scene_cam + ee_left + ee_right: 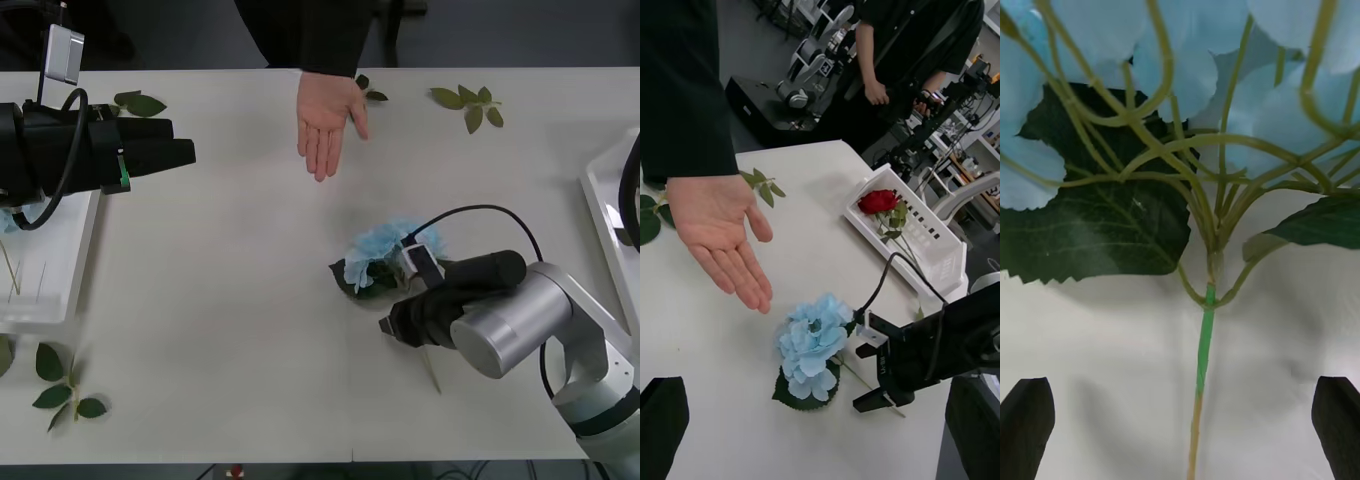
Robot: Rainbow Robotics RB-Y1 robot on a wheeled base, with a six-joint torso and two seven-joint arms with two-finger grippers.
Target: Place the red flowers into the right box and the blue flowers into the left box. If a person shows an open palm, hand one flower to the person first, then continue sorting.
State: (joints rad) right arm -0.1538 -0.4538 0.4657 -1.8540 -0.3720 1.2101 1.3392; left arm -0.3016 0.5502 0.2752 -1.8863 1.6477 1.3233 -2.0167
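Right tool point(392, 322), jaws wide and empty, straddles the blue flower point(385, 248) stem at desk centre; open palm point(326, 118) waits at twelve o'clock. Left tool point(180, 150) open, idle. Risk: thin stem slips on closing.

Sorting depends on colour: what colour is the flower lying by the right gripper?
Pale sky blue, above dark green leaves: the blue flower beside the right gripper, clearest in the left wrist view.

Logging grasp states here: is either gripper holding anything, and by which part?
Nothing is held. The right gripper is open astride the blue flower's stem; the left gripper is open near the left box.
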